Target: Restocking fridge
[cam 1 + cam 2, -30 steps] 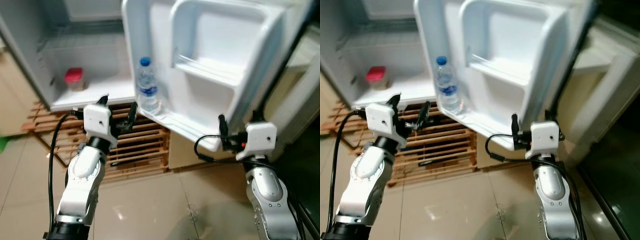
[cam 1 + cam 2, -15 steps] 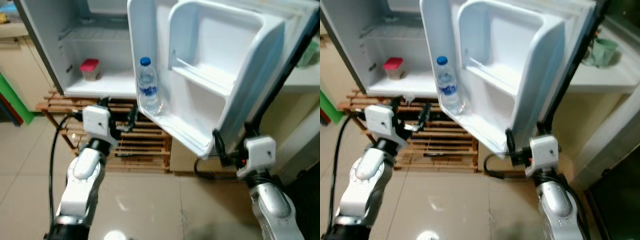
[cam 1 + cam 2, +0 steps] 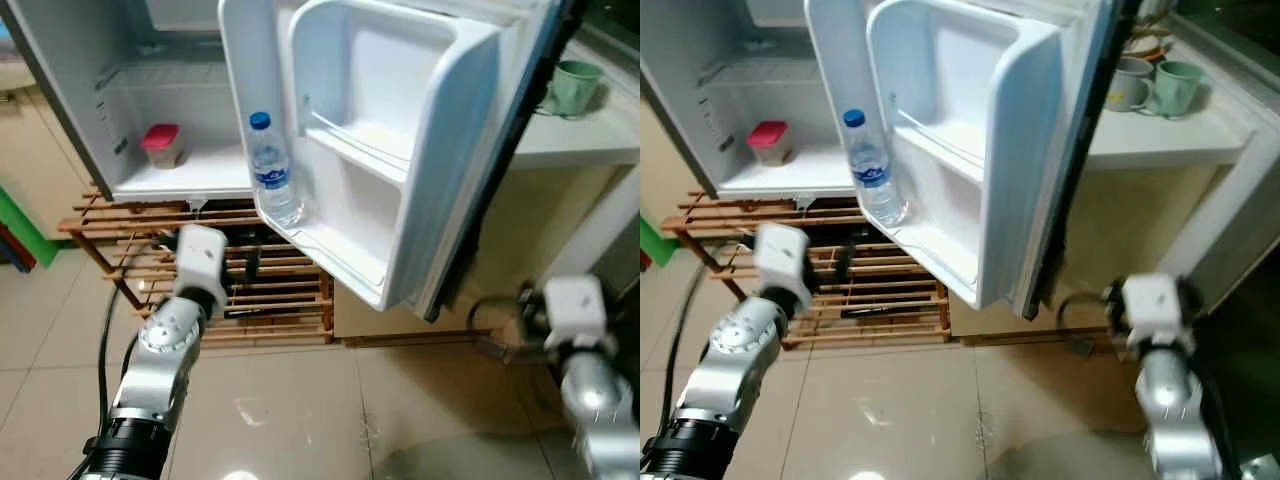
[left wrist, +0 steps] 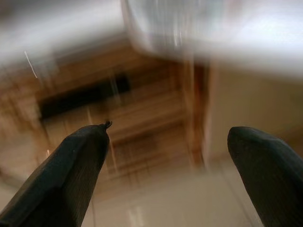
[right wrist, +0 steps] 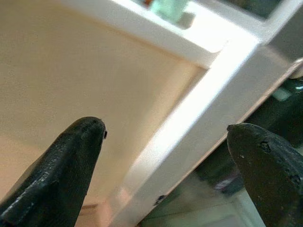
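Observation:
The white fridge (image 3: 70, 100) stands open, its door (image 3: 440, 150) swung toward me. A clear water bottle with a blue cap (image 3: 270, 170) stands upright in the door's lowest shelf. On the fridge floor sits a small red-lidded container (image 3: 162, 145). My left gripper (image 4: 168, 135) is open and empty, low in front of the wooden rack (image 3: 290, 300) below the fridge. My right gripper (image 5: 165, 130) is open and empty too, down at the right beyond the door's edge, facing a beige cabinet front (image 5: 71, 71).
A white counter (image 3: 580, 150) at the right carries a green mug (image 3: 572, 85) and more cups (image 3: 1130, 85). The wooden slatted rack carries the fridge. A green object (image 3: 20, 225) is at the far left. Glossy tile floor (image 3: 300, 400) lies in front.
The view has shifted, and the counter with mugs now shows. My right gripper has left the door's lower corner and sits further right. My left gripper is a little lower against the rack.

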